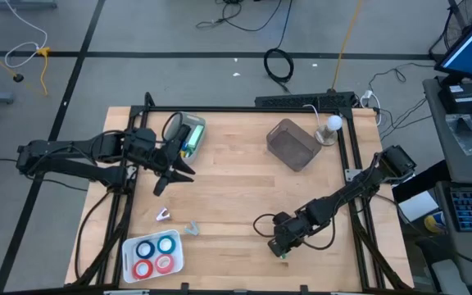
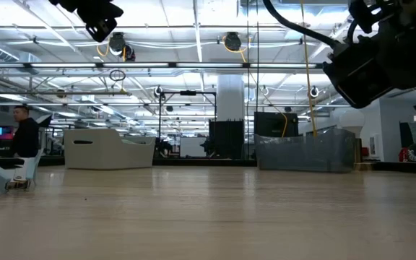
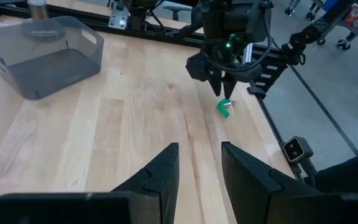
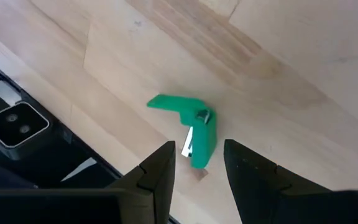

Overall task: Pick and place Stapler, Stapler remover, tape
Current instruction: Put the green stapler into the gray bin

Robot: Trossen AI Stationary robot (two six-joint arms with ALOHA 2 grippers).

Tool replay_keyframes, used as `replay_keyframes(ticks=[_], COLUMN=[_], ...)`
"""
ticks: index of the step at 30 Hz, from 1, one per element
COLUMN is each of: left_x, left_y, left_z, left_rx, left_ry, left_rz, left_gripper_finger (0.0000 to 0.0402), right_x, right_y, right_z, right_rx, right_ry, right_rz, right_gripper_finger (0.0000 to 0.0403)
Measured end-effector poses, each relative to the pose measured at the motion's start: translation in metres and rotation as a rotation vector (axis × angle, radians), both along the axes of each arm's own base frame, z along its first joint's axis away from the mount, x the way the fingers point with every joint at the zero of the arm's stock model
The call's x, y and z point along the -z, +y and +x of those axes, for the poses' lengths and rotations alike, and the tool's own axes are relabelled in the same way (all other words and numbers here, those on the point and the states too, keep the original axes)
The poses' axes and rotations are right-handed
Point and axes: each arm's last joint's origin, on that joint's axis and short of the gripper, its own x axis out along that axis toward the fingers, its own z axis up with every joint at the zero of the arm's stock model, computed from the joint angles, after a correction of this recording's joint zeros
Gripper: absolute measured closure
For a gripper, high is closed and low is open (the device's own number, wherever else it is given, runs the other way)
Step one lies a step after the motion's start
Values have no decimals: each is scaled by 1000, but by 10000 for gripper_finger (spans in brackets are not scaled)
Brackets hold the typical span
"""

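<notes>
At the table's front left, a clear plastic tray [image 1: 129,256] is seen holding four small tape rolls [image 1: 156,255], two blue, two red; above it the left gripper [image 1: 173,170] is held slack-jawed and empty; a grey translucent bin [image 1: 294,144] is shown farther right; the right wrist view reveals the green staple remover [image 4: 188,126] beneath the right gripper [image 1: 279,244], its jaws parted, grasping nothing.

Green staple remover [image 4: 190,127], blue and red tape rolls [image 1: 155,255], pale wooden table [image 1: 236,188].
</notes>
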Motion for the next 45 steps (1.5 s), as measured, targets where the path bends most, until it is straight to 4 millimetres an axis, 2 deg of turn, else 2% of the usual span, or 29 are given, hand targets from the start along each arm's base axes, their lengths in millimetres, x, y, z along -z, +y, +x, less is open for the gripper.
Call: replay_keyframes(ticks=[4,13,18,29,37,45], left_x=[0,0,0,0,0,0], left_y=[2,3,3,3,3,3], left_z=[0,0,0,0,0,0], left_rx=[-12,-19,-21,-21,-20,-29], left_ry=[-1,-3,-1,0,0,3], left_rz=[0,0,-4,-5,-3,-18], left_gripper_finger=[279,279,279,279,279,279], right_x=[2,26,27,27,22,4], right_y=[0,8,8,5,-6,-25], right_z=[0,9,9,10,14,17], right_rx=[-4,-39,-35,-20,4,27], right_ry=[2,26,33,28,-18,-111], right_rz=[-4,41,30,7,-39,-123], right_gripper_finger=[273,273,280,353,357,358])
